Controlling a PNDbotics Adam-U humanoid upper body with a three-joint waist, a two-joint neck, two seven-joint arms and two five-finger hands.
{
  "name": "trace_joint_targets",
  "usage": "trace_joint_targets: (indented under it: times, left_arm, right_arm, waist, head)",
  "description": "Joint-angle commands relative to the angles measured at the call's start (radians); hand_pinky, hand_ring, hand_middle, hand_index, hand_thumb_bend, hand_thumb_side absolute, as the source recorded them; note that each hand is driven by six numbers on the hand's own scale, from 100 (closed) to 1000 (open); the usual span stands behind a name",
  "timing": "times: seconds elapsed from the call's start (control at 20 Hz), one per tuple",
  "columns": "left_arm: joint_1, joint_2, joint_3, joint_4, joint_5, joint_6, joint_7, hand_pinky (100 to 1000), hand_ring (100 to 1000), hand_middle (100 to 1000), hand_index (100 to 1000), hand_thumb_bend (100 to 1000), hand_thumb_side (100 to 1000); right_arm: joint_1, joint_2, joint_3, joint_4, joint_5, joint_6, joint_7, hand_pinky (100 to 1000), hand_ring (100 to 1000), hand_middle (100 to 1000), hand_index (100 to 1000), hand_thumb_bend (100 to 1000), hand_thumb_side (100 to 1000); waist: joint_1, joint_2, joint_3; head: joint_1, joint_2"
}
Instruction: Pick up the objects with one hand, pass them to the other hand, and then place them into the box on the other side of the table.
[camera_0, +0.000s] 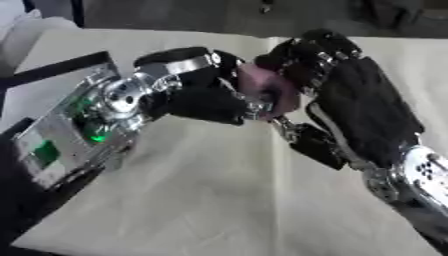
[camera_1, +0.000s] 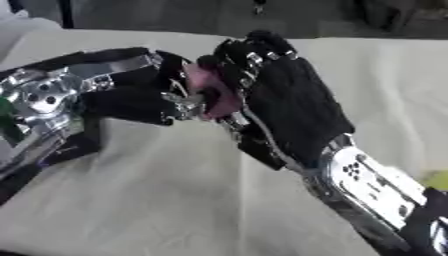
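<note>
Both hands meet mid-frame above the table. A pink object sits between them, left hand and right hand each with fingers curled around it. Yellow-green thing at right edge.

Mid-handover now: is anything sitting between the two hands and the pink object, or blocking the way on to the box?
Nothing separates them: the left hand and right hand both touch the pink object, held above the table. No box can be made out in either view, so the onward path can't be judged.
</note>
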Motion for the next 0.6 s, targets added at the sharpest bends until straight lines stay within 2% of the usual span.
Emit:
trace_joint_targets:
  times: [0.05, 0.45, 0.6]
  left_arm:
    - [-0.011, 0.013, 0.007, 0.005, 0.018, -0.001, 0.044, 783, 531, 417, 404, 100, 369]
    - [0.004, 0.039, 0.003, 0.023, -0.016, -0.001, 0.103, 759, 486, 363, 351, 100, 315]
    - [0.013, 0.049, 0.010, 0.020, -0.020, -0.001, 0.109, 758, 483, 356, 348, 100, 303]
  right_arm:
    - [-0.012, -0.021, -0.005, -0.021, -0.004, -0.004, 0.022, 802, 710, 717, 728, 381, 100]
    - [-0.014, -0.028, -0.004, -0.021, 0.047, 0.006, 0.136, 843, 808, 848, 879, 305, 393]
    - [-0.016, -0.029, -0.005, -0.021, 0.057, 0.011, 0.168, 849, 824, 877, 911, 290, 445]
  waist:
    - [0.000, -0.023, -0.001]
    - [-0.001, -0.026, -0.003]
    - [-0.002, -0.026, -0.003]
  head:
    - [0.003, -0.004]
    - [0.004, -0.003]
    - [0.003, -0.004]
